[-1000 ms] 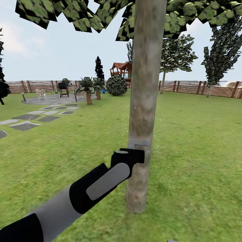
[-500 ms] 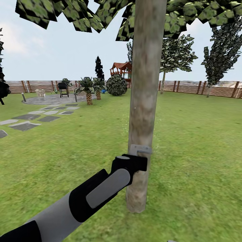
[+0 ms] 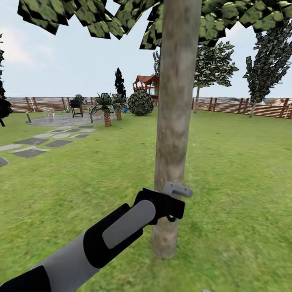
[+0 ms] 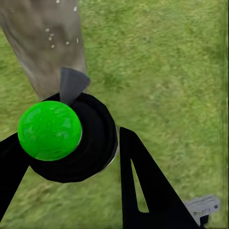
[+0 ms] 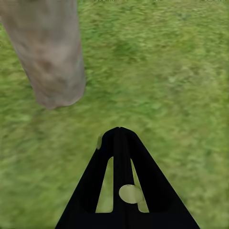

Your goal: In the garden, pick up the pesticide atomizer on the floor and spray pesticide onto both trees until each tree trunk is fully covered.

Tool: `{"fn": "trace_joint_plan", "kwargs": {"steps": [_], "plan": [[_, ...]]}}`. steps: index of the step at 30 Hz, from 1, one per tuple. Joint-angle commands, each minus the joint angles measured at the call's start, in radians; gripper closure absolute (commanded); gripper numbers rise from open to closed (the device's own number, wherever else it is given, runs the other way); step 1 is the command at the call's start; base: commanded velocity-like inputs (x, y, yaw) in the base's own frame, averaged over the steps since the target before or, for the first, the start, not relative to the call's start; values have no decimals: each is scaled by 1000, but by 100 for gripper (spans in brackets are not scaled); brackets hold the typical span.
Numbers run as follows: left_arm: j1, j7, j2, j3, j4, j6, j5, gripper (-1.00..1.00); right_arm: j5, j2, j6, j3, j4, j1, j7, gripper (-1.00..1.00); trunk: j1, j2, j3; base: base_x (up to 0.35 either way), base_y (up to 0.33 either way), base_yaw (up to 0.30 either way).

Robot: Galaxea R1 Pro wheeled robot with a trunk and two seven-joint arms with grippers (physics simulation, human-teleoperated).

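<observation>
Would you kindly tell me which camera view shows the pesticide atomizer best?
The left wrist view: the atomizer sits close up between the left pincer's fingers, green cap and grey nozzle plain against the tree trunk. The head view shows merely its grey nozzle tip.

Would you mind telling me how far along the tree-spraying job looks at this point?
Done: the atomizer is off the ground, held in the left gripper.
In hand: its grey nozzle sits right by the lower tree trunk, and a few pale specks dot the bark. Whether this trunk is fully covered cannot be judged.
Left: probably the rest of this trunk, then the second tree. The right gripper is shut and empty over grass.
</observation>
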Motion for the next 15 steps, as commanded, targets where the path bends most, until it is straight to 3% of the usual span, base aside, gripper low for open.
{"fn": "trace_joint_plan", "kwargs": {"steps": [1,5,12,15], "plan": [[-1,11,-1,0,-2,6,15,100,-7,-1,-4,6,0,-1,-5,100,1,-2,-2,251,0,0],[-1,11,0,1,-4,6,27,100,-8,-1,-4,6,0,-1,-5,100,1,-2,-2,172,0,0],[1,7,2,9,-3,-3,32,100,-8,-1,-5,6,1,-1,-5,100,1,-2,-2,27,0,0],[1,-30,2,5,-3,-1,30,100,-8,-1,-5,6,1,-1,-5,100,1,-2,-2,2,0,0]]}}
